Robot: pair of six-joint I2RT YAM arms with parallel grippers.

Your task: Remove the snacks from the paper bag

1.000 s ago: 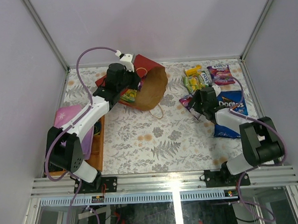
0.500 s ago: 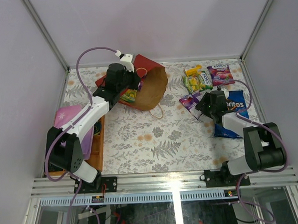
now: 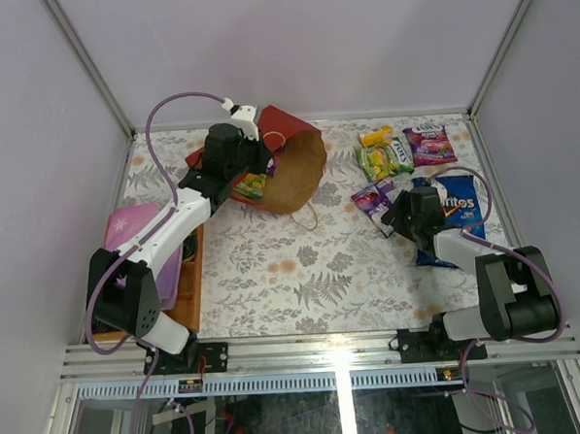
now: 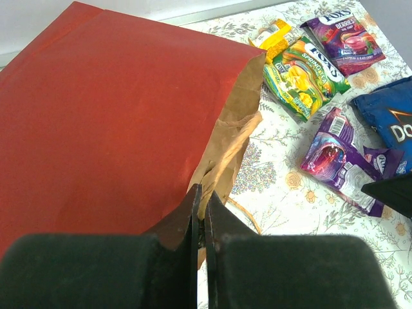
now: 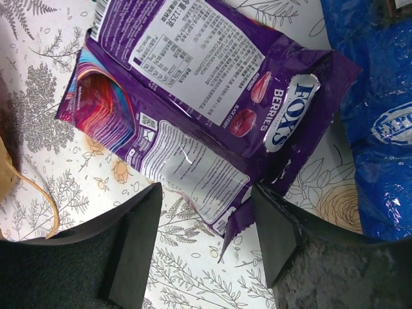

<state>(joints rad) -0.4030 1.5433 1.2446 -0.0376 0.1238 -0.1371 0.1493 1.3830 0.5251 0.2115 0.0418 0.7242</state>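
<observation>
- Purple packet lies loose at 12 o'clock of the spread right claw.
- Bag sits at 10 o'clock of that claw; left claw pinches its rim.

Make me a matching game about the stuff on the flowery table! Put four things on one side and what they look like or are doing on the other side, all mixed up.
Things:
1. paper bag
2. Doritos bag
3. left tool
4. right tool

Matches:
A. open, above a purple Fox's Berries packet
B. red outside, brown inside
C. shut on the paper bag's rim
D. blue

Right pairs: 1-B, 2-D, 3-C, 4-A.
</observation>
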